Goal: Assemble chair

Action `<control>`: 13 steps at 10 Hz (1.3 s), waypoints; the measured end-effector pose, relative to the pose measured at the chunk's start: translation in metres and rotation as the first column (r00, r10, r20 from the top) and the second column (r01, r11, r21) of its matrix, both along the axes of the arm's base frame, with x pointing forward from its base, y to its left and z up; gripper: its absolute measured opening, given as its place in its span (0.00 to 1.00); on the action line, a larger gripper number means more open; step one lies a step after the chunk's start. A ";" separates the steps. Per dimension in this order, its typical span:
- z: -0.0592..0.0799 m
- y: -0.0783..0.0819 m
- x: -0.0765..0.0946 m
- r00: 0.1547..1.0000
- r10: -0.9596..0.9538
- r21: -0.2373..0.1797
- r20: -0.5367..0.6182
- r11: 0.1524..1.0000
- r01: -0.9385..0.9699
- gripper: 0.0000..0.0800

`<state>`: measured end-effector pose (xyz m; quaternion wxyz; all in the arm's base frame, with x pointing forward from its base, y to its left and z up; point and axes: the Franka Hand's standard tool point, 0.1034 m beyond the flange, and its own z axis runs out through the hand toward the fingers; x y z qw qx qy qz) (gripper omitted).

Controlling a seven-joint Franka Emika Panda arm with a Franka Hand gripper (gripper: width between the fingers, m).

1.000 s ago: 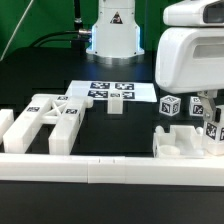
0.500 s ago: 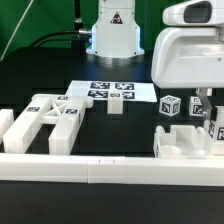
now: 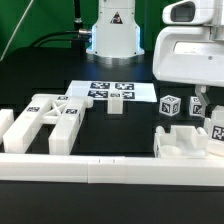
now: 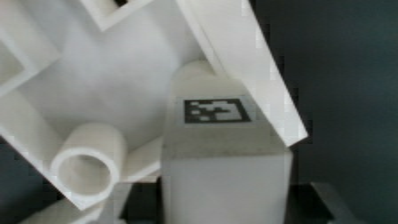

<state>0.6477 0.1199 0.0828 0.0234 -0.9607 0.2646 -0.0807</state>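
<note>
- The arm is reaching in at the exterior view's right. Its bulky white housing is hanging over that end of the black table, with the wrist pointing downward.
- The gripper is sitting low under that housing, among the chair parts at the exterior view's right edge. Its fingers are mostly hidden, but they are partly open and most likely pinching something.
- The wrist camera is looking very closely at a white chair part carrying a square tag — a round tube end is showing just beside it.
- A blocky seat piece is lying near the gripper, in front of a tagged cube-like piece.
- The ladder-like frames are lying well apart from these, at the exterior view's left.
- The marker board is lying between the two groups, farther back — a small white block is sitting at its near edge.
- A long border bar is running along the front.
</note>
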 end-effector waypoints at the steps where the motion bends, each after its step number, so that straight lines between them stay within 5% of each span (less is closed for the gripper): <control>1: 0.000 -0.001 0.000 0.991 -0.131 0.023 -0.002 0.991 0.131 0.36; 3: 0.000 -0.002 0.000 0.933 -0.360 0.062 -0.012 0.931 0.360 0.36; 6: 0.000 -0.002 0.000 0.946 -0.323 0.057 -0.013 0.944 0.324 0.46; 7: 0.001 -0.002 0.000 0.952 -0.307 0.051 -0.019 0.950 0.307 0.69; 8: 0.001 -0.001 -0.001 0.958 -0.285 0.046 -0.024 0.957 0.286 0.79; 13: 0.001 -0.002 0.000 0.995 0.100 -0.014 -0.016 0.995 -0.100 0.81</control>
